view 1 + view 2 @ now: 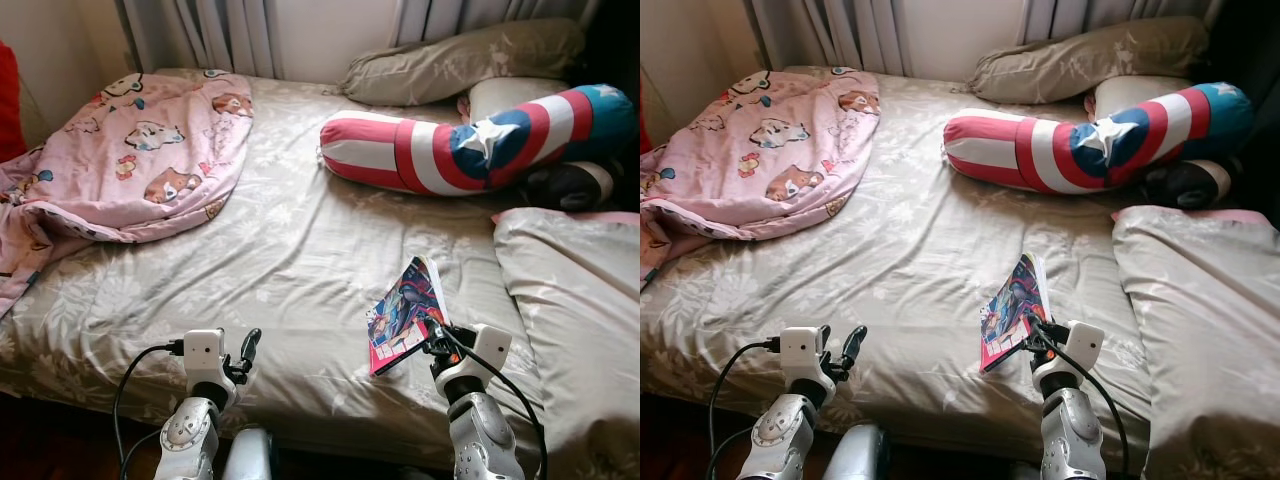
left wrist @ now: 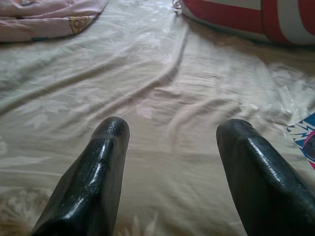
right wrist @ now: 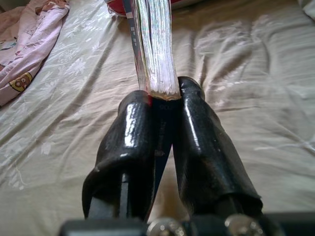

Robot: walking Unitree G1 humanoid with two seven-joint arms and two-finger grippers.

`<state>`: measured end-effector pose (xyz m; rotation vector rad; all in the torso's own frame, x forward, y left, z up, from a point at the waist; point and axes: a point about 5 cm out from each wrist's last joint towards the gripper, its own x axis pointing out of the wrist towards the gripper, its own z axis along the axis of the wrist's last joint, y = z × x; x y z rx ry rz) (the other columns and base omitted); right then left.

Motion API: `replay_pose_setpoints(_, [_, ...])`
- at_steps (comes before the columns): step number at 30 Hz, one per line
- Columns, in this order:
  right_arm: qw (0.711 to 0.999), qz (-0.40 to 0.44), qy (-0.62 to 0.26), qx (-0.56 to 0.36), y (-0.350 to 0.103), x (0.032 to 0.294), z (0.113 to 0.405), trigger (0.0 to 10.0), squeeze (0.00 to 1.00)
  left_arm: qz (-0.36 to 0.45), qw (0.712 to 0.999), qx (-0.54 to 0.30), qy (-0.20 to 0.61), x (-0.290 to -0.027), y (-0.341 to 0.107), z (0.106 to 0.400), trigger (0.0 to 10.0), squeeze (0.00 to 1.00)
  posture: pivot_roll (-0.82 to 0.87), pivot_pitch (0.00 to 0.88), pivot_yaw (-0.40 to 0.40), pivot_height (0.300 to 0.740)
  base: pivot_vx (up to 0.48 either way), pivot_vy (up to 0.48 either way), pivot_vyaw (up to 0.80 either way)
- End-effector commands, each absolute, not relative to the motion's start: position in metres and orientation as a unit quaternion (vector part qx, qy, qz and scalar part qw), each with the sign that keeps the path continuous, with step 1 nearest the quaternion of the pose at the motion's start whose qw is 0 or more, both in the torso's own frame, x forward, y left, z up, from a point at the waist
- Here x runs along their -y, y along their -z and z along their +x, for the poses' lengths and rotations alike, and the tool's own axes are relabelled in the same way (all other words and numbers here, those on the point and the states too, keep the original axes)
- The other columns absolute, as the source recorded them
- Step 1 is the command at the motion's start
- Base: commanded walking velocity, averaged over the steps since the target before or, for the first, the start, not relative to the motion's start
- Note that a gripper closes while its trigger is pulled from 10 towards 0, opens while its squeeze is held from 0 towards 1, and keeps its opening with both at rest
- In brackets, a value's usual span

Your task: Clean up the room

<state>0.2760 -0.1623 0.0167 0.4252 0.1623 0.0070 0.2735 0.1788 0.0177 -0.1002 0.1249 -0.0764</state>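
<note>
- Right wrist view has the right gripper (image 3: 165, 98) pinching the bottom edge of a comic book (image 3: 153, 44), one black finger pressed to each side of the pages.
- From the head camera, that comic book is held raised and tilted over the near part of the bed (image 1: 290, 250), apart from the sheet.
- Left gripper (image 2: 170, 142) is spread wide with nothing between its fingers, hovering low over the beige sheet near the front edge of the bed.
- Farther out lie a pink blanket (image 1: 130, 150), crumpled at the far left, a striped bolster (image 1: 460, 140) with a star across the head end, and a grey pillow (image 1: 570, 290) at the right.
- Step in hand looks like carrying away one stray item, already lifted.
- Next move calls for a steady hold while the robot turns toward a shelf or table; the thin grip could let the pages slip.
</note>
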Motion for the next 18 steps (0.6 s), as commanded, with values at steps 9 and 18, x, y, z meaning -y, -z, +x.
replay_pose_setpoints(9, [0.976, 0.211, 0.002, -0.055, -0.026, 0.1662, 0.2836, 10.0, 0.0, -0.054, 0.996, -0.063, 0.036, -0.1819, -0.0172, 0.2743, 10.0, 0.0, 0.08, 0.057, -0.033, 0.643, 0.336, 0.0, 0.0])
replay_pose_setpoints(18, [0.973, 0.223, 0.011, -0.055, -0.0267, 0.1705, 0.2879, 10.0, 0.0, -0.051, 0.996, -0.069, 0.036, -0.184, -0.0152, 0.2728, 10.0, 0.0, 0.09, 0.07, -0.027, 0.643, 0.168, 0.0, 0.0])
